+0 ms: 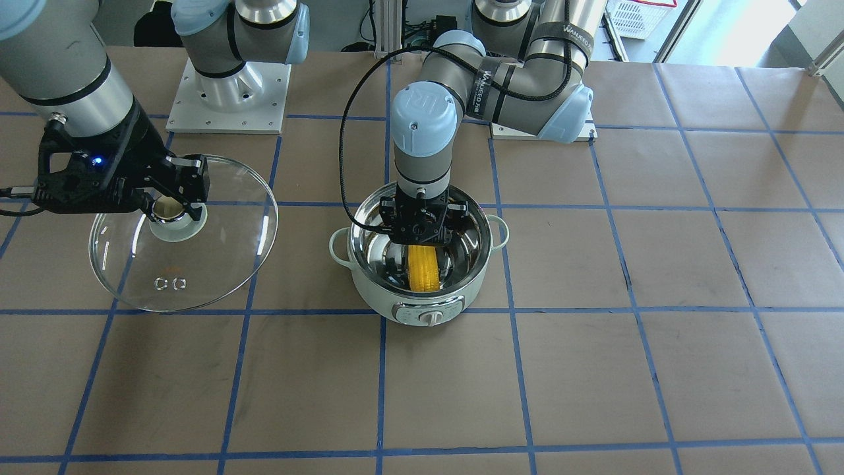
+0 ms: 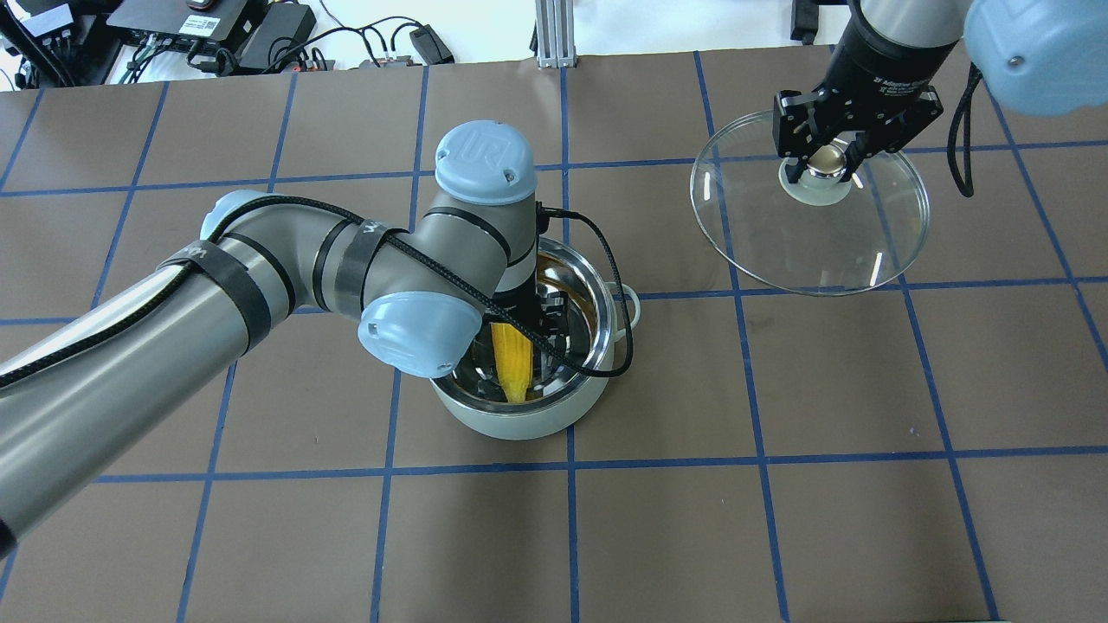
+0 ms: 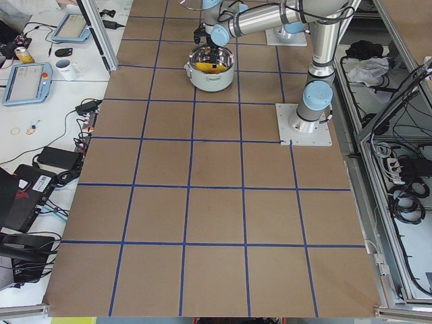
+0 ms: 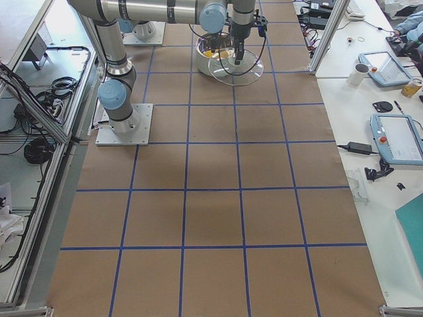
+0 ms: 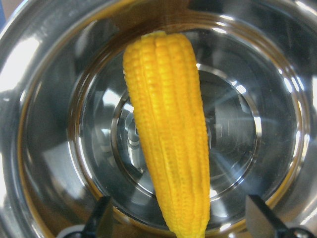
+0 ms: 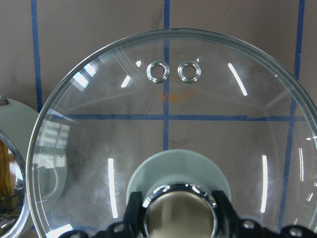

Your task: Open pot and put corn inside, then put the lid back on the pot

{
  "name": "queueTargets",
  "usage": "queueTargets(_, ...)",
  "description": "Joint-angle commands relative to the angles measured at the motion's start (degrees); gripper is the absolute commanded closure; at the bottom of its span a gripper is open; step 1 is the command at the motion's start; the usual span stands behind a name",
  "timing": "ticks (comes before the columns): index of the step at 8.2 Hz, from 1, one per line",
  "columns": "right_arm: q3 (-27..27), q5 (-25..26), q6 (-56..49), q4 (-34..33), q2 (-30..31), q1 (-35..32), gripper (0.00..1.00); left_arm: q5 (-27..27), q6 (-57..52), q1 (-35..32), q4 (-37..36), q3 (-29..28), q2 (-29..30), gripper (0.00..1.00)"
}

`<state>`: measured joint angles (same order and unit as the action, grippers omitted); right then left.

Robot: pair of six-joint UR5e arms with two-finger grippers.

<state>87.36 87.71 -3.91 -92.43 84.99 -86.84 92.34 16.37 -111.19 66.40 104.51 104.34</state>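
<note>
L arm [image 2: 130, 346] stretches over the table [image 2: 779, 519] from the pot's left and bends down, wrist straight above the pot [image 1: 376, 290]. L gripper [image 1: 422, 232] points down into the pot, its fingers [image 5: 100, 214] inside the steel bowl. They're spread wide, one each side of the corn [image 5: 168, 129] w/ clear gaps to it, so the gripper's agape and has hold of nothing.

Corn lies in the pot on the shiny floor, across the centre. One end is toward the dial [image 1: 432, 318] side, the other toward the robot side. Pot stands upright & uncovered, mint-green outside, w/ a loop handle [image 1: 339, 247] on each side.

To the pot's right is the lid [image 2: 809, 234], off the pot. In the overhead view its rim is near the pot's handle but apart from it. It's clear glass w/ two metal-ringed vent holes [image 6: 158, 71], and blue tape lines show through it.

R gripper [image 2: 828, 160] comes at the lid from above. Its fingers [image 6: 132, 210] are pinched on the knob [image 6: 179, 213] from both sides, no gap seen, so it's clamped on the lid by the knob. Lid looks a bit tilted. Its low edge is well clear of the table. R arm [image 2: 900, 35] rises from the knob, further right of the pot.
</note>
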Motion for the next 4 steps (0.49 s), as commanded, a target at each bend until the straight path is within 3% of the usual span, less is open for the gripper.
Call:
queueTargets(1,-0.1,-1.1,0.2,-0.1,0.0,-0.1,1.00,-0.1,-0.1,0.7,9.2,-4.9,-4.6,0.00)
queueTargets(3,-0.2,-1.0,5.1,-0.4,-0.1,-2.4,1.00,-0.1,-0.5,5.0,18.5,-15.6,-5.1,0.00)
queueTargets(4,-0.2,-0.9,7.9,-0.9,-0.5,-5.5,1.00,-0.1,-0.7,7.7,19.9,-20.2,-5.2,0.00)
